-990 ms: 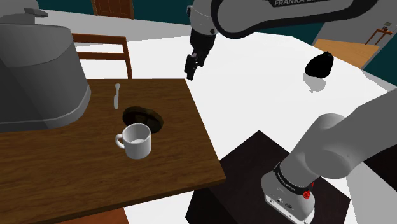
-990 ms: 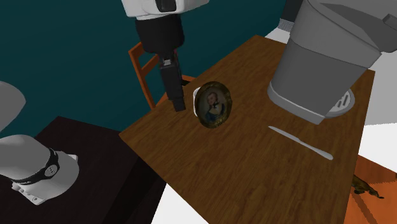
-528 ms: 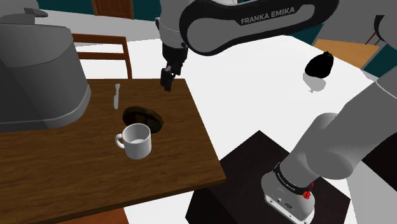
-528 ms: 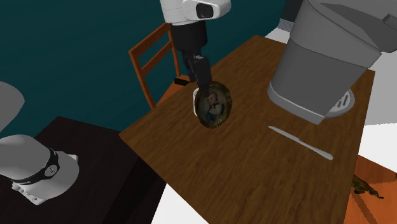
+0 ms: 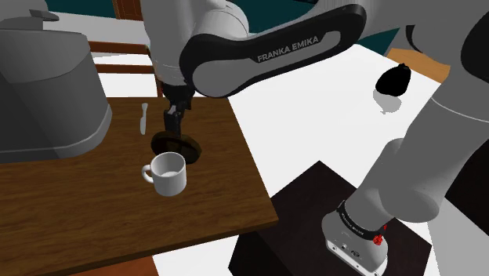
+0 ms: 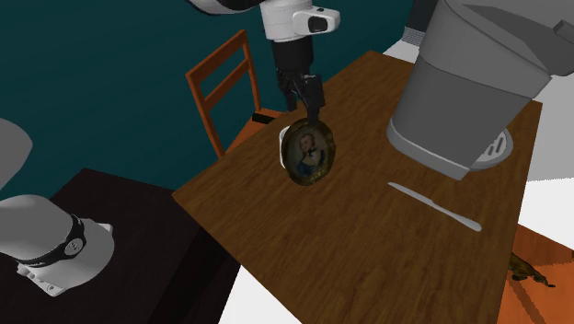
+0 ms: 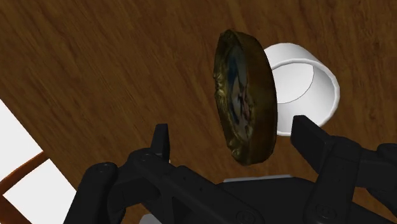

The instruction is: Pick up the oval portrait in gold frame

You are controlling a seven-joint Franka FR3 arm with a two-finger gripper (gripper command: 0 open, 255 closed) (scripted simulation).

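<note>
Second exterior view, left to right: chair (image 6: 221, 87), then a white mug (image 6: 281, 145) sitting just behind the oval portrait (image 6: 309, 152). The portrait is standing on edge on the wooden table (image 6: 368, 248), near the chair-side edge. I cannot tell whether it is leaning on the mug. The gripper (image 6: 313, 115) is hanging right over the portrait's top rim.

Wrist view: the jaws are spread and straddling the frame without touching it. The frame is sitting off-centre, closer to the finger (image 7: 312, 137) on the mug side.

Risks, my read:
- That finger is heading into the narrow slot between frame and mug. It may end up clipping the mug rim or knocking the frame flat before closing.
- Closing off-centre would be shoving the frame sideways.
- The rim looks thin and rounded, so it may be pivoting or slipping out on the lift.

Versus 1.0 s ago: the gripper was hanging off the table edge, left of the portrait. Now it is sitting over it. Portrait and mug aren't moving.
</note>
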